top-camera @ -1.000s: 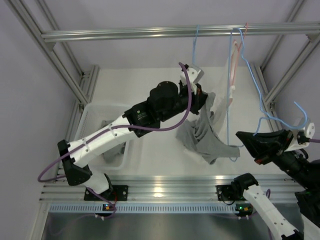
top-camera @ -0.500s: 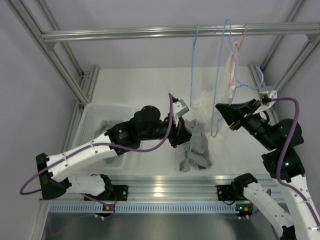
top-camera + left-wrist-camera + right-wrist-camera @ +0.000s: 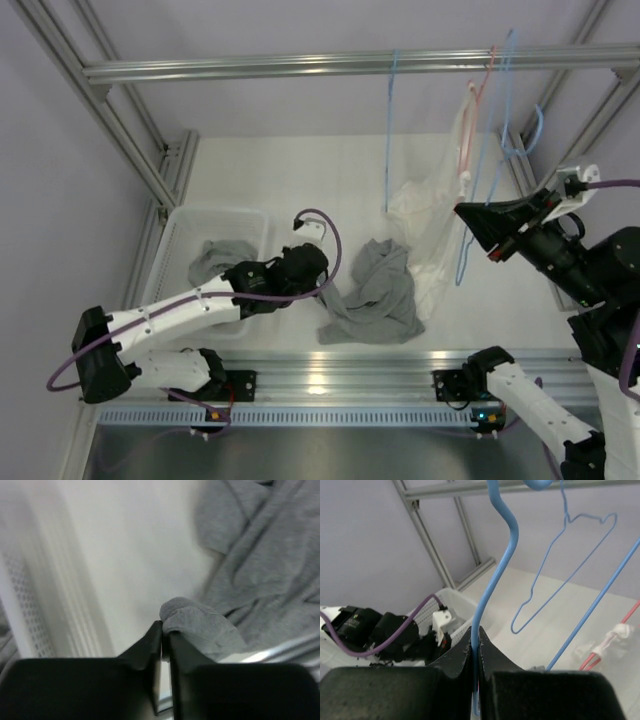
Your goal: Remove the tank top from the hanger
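On the white table (image 3: 300,180) under the frame's rail (image 3: 300,66), the grey tank top (image 3: 380,290) is now spread in a crumpled heap, well apart from the blue hanger (image 3: 490,592), whereas a second ago it was stretched in the air between the arms. The bare hanger has been swung up toward the rail and is clamped in the closed right gripper (image 3: 476,630), while the left gripper (image 3: 164,625) has been lowered beside the bin (image 3: 215,215), its jaws pressed almost together on a fold of the top's edge. The removal is judged essentially done, with only that fold left to be released.
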You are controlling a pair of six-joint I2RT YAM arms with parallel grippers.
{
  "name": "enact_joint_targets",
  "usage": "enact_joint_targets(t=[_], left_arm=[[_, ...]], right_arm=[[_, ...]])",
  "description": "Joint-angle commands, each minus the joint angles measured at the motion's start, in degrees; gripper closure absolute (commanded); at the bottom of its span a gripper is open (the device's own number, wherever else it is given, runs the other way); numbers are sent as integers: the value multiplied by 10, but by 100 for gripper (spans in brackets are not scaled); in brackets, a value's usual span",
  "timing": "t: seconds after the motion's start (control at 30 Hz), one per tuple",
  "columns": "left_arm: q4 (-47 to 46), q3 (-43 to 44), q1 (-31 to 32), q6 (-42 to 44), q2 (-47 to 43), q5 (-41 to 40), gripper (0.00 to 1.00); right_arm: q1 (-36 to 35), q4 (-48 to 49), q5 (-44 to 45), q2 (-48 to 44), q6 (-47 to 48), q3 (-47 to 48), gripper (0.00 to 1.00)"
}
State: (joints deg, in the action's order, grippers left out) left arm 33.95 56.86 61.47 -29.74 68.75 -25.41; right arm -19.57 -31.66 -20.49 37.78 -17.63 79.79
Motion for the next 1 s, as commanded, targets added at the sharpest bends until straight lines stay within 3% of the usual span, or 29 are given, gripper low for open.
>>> enact_joint_targets(t=[0.0,0.03,0.07,0.3,0.53,0.77,0.97], left_arm=[[32,-17,-28,-94,-10,-131,75],[32,-24,-40,-107,-13,-135,46],[33,-26,-43,-109,-18,-145,2],[44,-32,-43,-97,-83,-161,1],[68,-16,-43,-59,-145,-143,1],[76,-17,-43,-52,-177,-134,1],[88,-29,-43,-52,-205,-134,1]], right_arm=[[9,-67,-55,29,-5,3,100],[9,-69,-55,28,-7,8,100],[9,-70,-54,27,-7,11,100],[9,-74,-83,17,-47,12,100],[9,-68,-26,-17,-90,-48,100],[9,42,43,53,-115,-66,100],[9,59,123,127,-119,10,100]])
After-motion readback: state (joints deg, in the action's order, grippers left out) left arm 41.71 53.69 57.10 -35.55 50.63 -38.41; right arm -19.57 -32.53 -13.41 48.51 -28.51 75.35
